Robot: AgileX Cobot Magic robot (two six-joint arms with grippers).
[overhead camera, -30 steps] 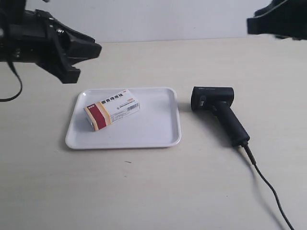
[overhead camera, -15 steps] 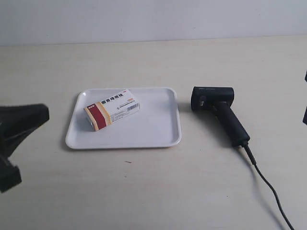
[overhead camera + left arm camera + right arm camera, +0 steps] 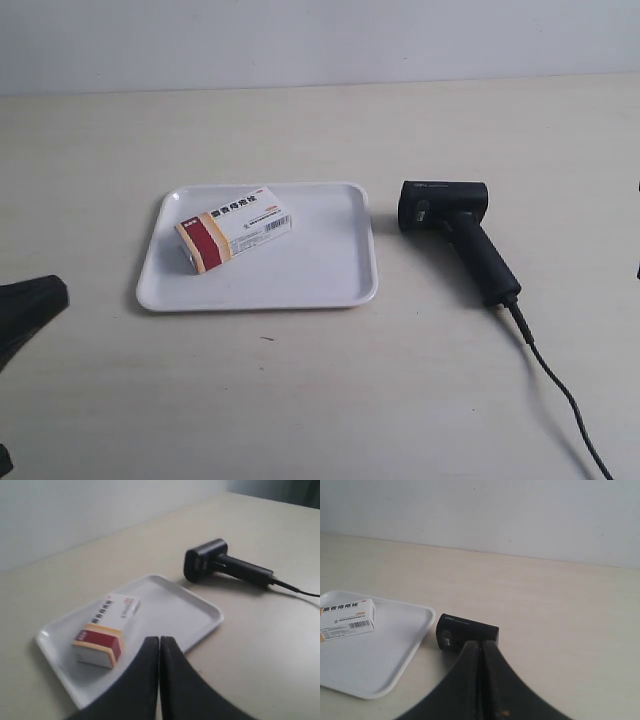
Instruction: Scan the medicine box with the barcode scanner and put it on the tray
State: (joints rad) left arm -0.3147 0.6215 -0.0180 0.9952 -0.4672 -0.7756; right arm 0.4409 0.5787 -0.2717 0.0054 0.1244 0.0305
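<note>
The medicine box (image 3: 234,228) lies flat inside the white tray (image 3: 320,280), toward its left half, red and tan band at the near-left end. The black barcode scanner (image 3: 455,232) rests on the table right of the tray, cable trailing to the lower right. In the left wrist view my left gripper (image 3: 159,640) is shut with nothing in it, held off the tray (image 3: 200,611), with the box (image 3: 106,629) beside it. My right gripper (image 3: 482,644) is shut and empty, well back from the scanner head (image 3: 466,632); the box (image 3: 347,616) and tray (image 3: 390,655) show there too.
A pale wooden table (image 3: 320,400) carries everything; a light wall runs along its far edge. The scanner cable (image 3: 560,400) snakes toward the lower right corner. A dark part of the arm at the exterior view's left (image 3: 25,310) pokes in at the left edge.
Both arms have pulled back in the exterior view: the arm at its left dropped to the lower left edge, the other left the frame. Box, tray and scanner stayed put.
</note>
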